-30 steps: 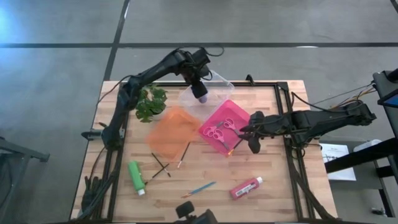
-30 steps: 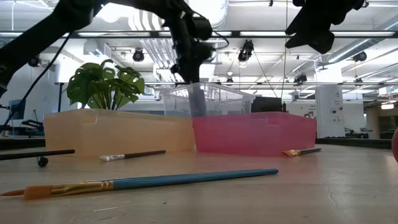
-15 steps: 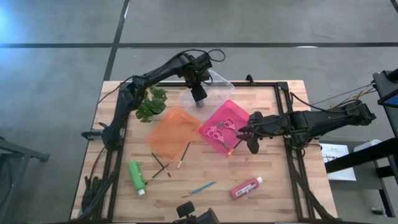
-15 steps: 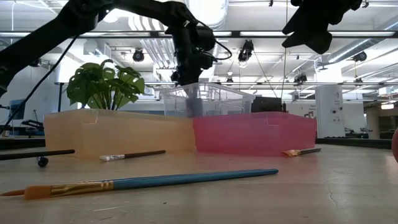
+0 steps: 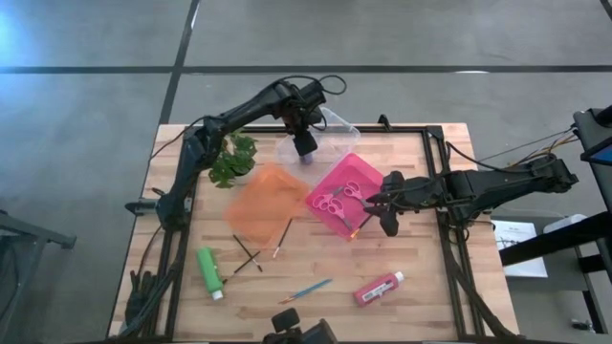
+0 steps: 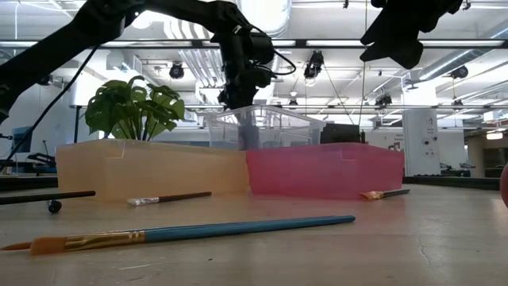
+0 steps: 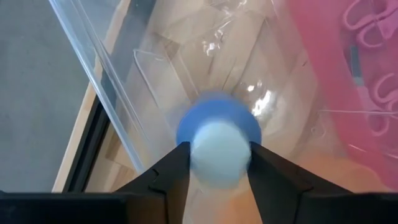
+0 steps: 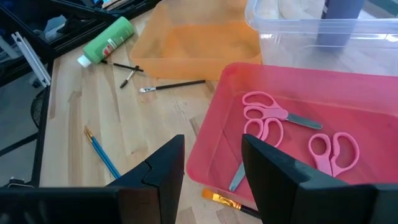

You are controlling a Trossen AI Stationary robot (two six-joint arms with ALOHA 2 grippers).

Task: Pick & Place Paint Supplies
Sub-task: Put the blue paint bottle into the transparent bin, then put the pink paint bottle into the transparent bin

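Left gripper [image 7: 214, 163] jaws flank an upright blue-purple paint bottle [image 7: 219, 138], white-capped; grip unclear.

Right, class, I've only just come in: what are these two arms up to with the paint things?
The left gripper is over the clear tray, lowering a blue bottle into it; the bottle sits between its jaws. The right gripper hovers empty, jaws apart, by the pink tray, which holds scissors. The green bottle, red bottle and brushes lie on the table.
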